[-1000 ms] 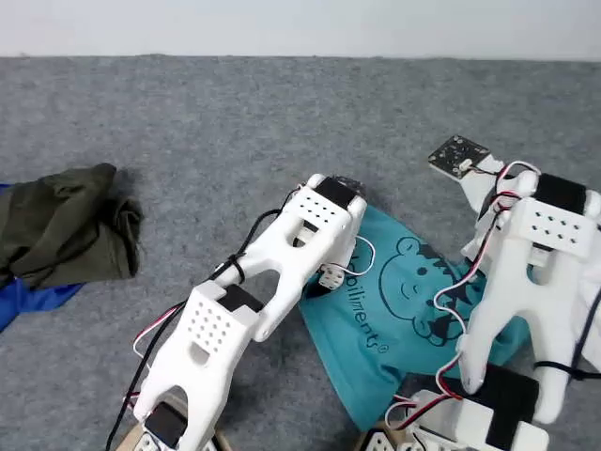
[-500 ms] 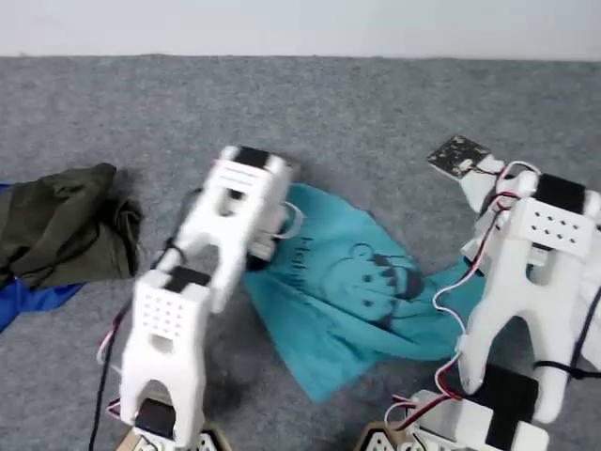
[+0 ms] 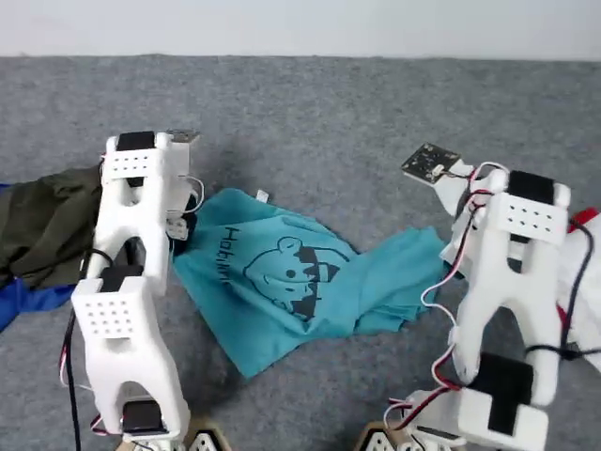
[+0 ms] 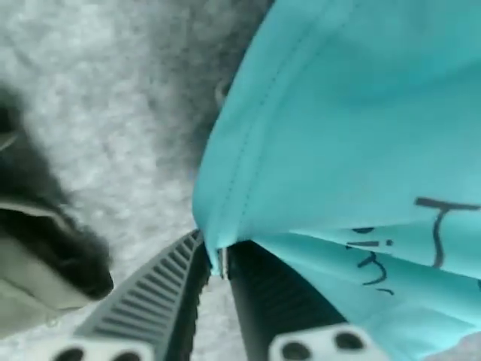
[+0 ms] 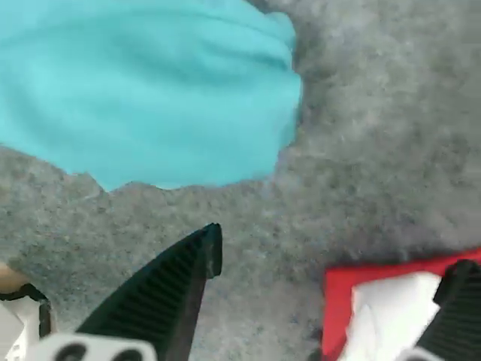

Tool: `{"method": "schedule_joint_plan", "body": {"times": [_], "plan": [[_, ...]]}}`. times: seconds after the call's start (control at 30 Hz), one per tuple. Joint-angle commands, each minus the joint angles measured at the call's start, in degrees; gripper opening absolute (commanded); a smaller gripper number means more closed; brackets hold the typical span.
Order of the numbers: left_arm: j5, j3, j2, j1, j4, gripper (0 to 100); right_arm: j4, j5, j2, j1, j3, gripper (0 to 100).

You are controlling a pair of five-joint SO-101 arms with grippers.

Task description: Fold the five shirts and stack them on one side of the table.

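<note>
While near teal shirt [image 3: 300,282], olive shirt [image 3: 42,225]

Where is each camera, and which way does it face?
High view: fixed above the table, looking down on the left arm, right arm and teal shirt.
Left wrist view: on the left arm, facing along the left gripper, shut on the teal shirt's edge.
Right wrist view: on the right arm, facing down past the open right gripper at the table and a red and white cloth.
Shared: all three show the teal shirt.
</note>
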Motion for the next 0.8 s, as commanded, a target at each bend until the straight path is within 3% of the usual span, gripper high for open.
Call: {"method": "schedule_joint_plan", "body": {"times": [0.0,0.17,0.27,0.43,0.67,0.77], "plan": [[4.22,-3.47,-5.54,-2.02,1.67,3,-1.36,-1.05,2.24,-2.77,-0.44,43.8],[18.02,-8.48,-7.38,-4.66,1.76,26,-4.26,-6.59,3.56,-9.45,-3.52,43.8],[20.04,-10.42,-10.64,-5.63,1.76,35,-5.41,-8.79,3.65,-13.49,-5.10,43.8],[18.46,-9.36,-15.21,-5.45,1.76,30,-5.41,-8.70,8.92,-17.45,-3.43,38.8],[18.11,-0.57,-20.57,-5.45,1.76,27,-5.32,-8.70,20.62,-13.05,-4.04,0.5],[18.11,3.12,-21.80,-5.36,1.76,27,-4.79,-8.88,21.32,-10.59,-5.89,2.0]]}}
